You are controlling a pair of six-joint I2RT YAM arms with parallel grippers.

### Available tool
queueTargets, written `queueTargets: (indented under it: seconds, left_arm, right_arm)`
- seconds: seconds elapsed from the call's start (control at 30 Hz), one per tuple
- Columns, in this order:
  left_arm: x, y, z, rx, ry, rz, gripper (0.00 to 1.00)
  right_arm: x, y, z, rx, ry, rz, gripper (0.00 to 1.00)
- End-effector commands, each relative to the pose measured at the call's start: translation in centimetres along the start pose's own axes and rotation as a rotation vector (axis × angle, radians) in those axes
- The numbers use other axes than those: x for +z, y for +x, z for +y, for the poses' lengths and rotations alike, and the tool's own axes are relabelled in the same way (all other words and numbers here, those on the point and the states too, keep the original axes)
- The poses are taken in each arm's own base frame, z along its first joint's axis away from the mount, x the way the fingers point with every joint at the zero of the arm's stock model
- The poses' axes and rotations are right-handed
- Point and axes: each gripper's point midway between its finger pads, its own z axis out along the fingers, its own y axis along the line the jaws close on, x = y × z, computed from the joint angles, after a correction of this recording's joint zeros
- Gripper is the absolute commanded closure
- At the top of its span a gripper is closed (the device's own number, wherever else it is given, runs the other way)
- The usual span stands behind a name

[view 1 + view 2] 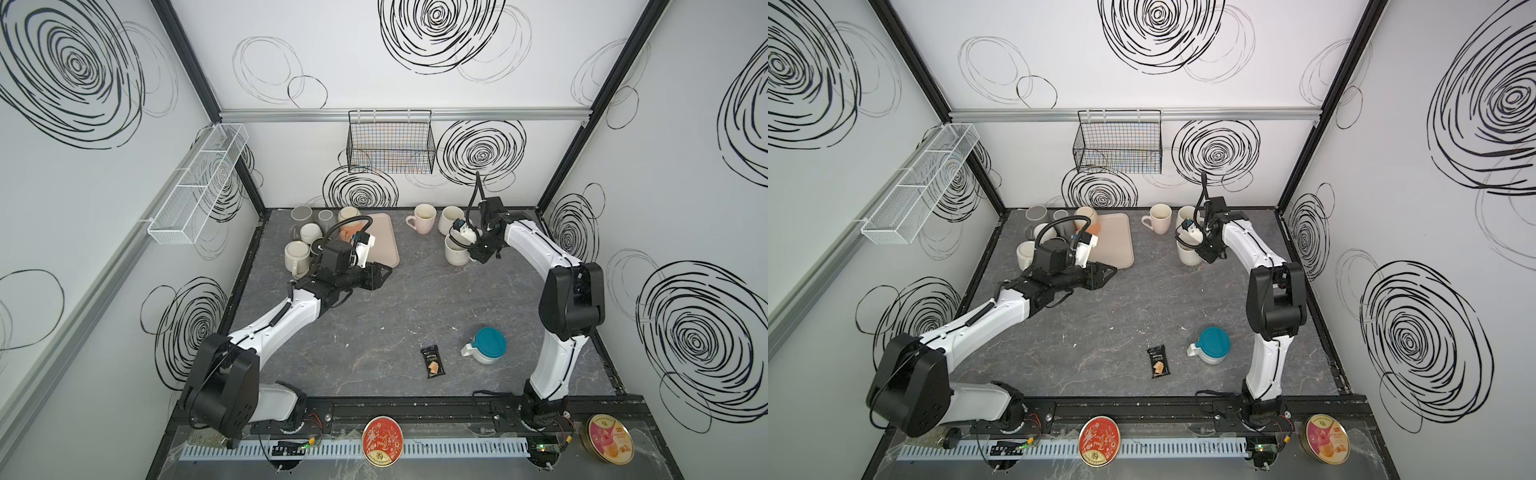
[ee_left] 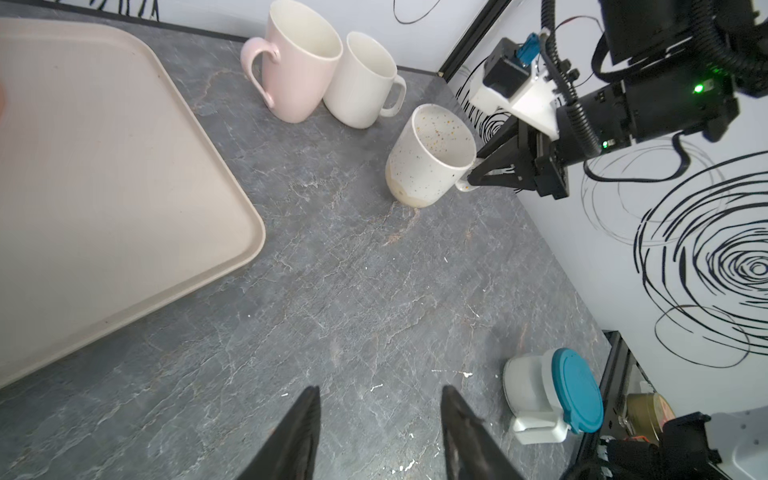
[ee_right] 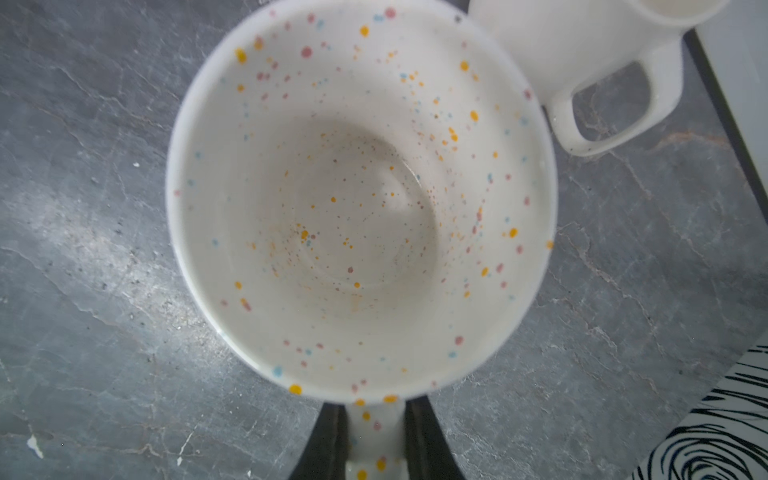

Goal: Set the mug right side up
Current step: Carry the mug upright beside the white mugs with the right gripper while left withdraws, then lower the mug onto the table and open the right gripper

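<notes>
The mug (image 3: 357, 199) is cream with coloured speckles and is mouth up, its empty inside facing the right wrist camera. In the left wrist view the mug (image 2: 432, 158) is held with its base a little above the grey tabletop. My right gripper (image 3: 374, 409) is shut on the mug's handle, one finger on each side. Both top views show the mug (image 1: 455, 251) (image 1: 1187, 253) at the back right with the right gripper (image 1: 473, 249) over its handle side. My left gripper (image 2: 380, 392) is open and empty, hovering over bare table beside the tray's near corner (image 1: 384, 274).
A pink mug (image 1: 424, 218) and a white mug (image 1: 451, 218) stand upright just behind the speckled one. A beige tray (image 1: 384, 241) lies at the back middle, with several mugs (image 1: 299, 249) clustered to its left. A teal-lidded container (image 1: 486, 345) and a snack packet (image 1: 432, 361) lie nearer the front.
</notes>
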Motion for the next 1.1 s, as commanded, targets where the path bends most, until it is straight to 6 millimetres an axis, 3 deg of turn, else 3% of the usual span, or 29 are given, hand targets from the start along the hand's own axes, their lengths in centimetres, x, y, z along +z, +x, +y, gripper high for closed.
queueTargets:
  seconds: [0.0, 0.33, 0.77, 0.93, 1.07]
  left_arm:
    - [0.6, -2.9, -1.2, 0.036, 0.033, -0.09, 0.5]
    - [2.6, -3.0, -1.9, 0.032, 0.061, -0.078, 0.51]
    - [2.9, -3.0, -1.6, 0.024, 0.05, -0.078, 0.51]
    - [3.0, -2.5, -1.4, 0.017, 0.045, -0.068, 0.51]
    - [2.8, -2.2, -1.3, 0.017, 0.042, -0.068, 0.5]
  right_arm:
    - [-0.7, -2.0, -1.4, -0.044, 0.031, -0.09, 1.0]
    - [1.1, -2.5, -2.9, -0.071, 0.009, -0.106, 1.0]
    - [2.8, -4.3, -4.9, -0.127, -0.002, -0.181, 1.0]
    - [3.7, -4.5, -5.4, -0.139, 0.017, -0.174, 0.91]
    - [3.8, -4.3, -6.1, -0.15, 0.056, -0.158, 0.7]
